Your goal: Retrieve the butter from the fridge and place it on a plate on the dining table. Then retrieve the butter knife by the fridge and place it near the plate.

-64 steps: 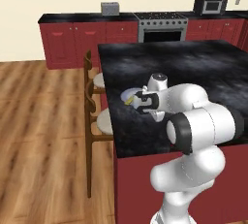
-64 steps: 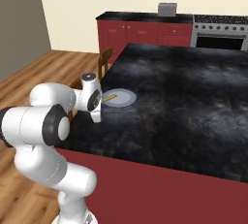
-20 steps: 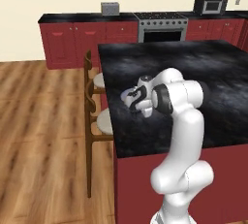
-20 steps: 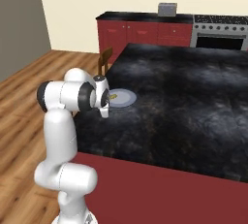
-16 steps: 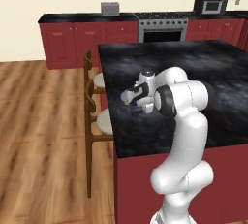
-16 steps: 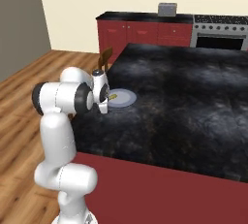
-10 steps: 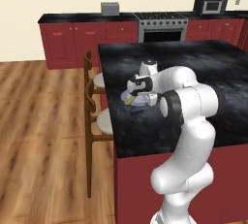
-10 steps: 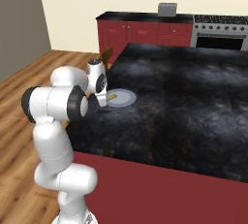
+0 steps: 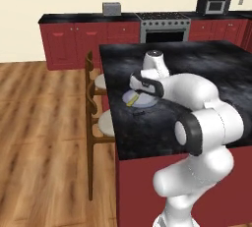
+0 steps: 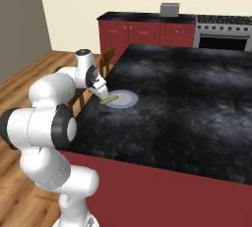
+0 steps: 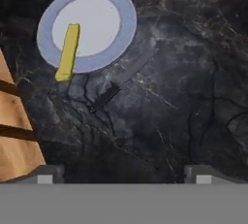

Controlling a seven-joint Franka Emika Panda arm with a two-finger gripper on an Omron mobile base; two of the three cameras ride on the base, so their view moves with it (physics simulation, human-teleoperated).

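The dining table (image 9: 197, 69), a large counter with a black marbled top and dark-red base, fills the middle of the kitchen, with wooden chairs (image 9: 93, 108) tucked along its left edge. Behind it run the red wall cabinets (image 9: 78, 39), a steel stove (image 9: 162, 27), a toaster (image 9: 111, 9) and a black microwave (image 9: 212, 5) on the far counters. The white arm bends low over the near-left part of the table, and its gripper (image 11: 123, 172) hangs well above the stone with its jaws spread wide and nothing between them. The plate (image 11: 87, 26), round with a white centre and grey-lavender rim, lies flat on the table near the left edge. The butter (image 11: 67, 52), a thin yellow stick, rests on the plate, with one end on the white centre and the other reaching out over the rim on the side toward the chairs. The butter knife (image 11: 118, 80) lies flat on the black stone just beside the plate, slim, with a dark handle, and faint against the marbling, apart from the gripper.
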